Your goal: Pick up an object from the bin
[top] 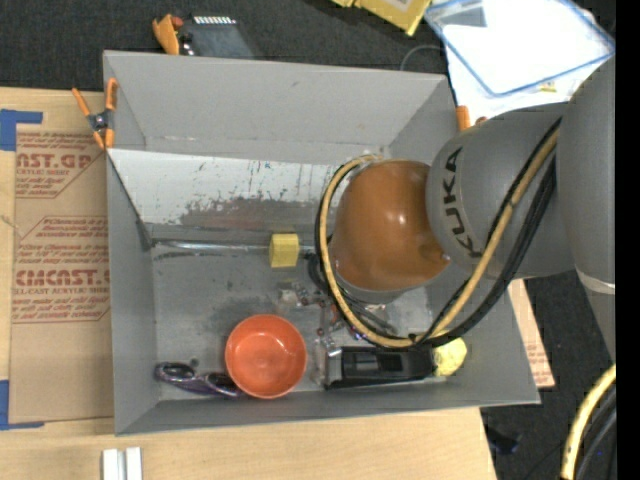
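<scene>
My gripper point(326, 346) reaches down under the orange wrist cover, near the bin's front middle. It sits between an orange bowl point(265, 355) on its left and a black oblong thing point(380, 365) lying flat on its right, close to both. I cannot tell if it touches either of them. A small yellow block point(284, 249) rests on the bin floor behind it, by the back wall.
Dark purple sunglasses lie in the front left corner beside the bowl. A pale yellow rounded thing point(452, 356) lies at the front right, past the black thing. The arm and its cable loop cover the bin's right half.
</scene>
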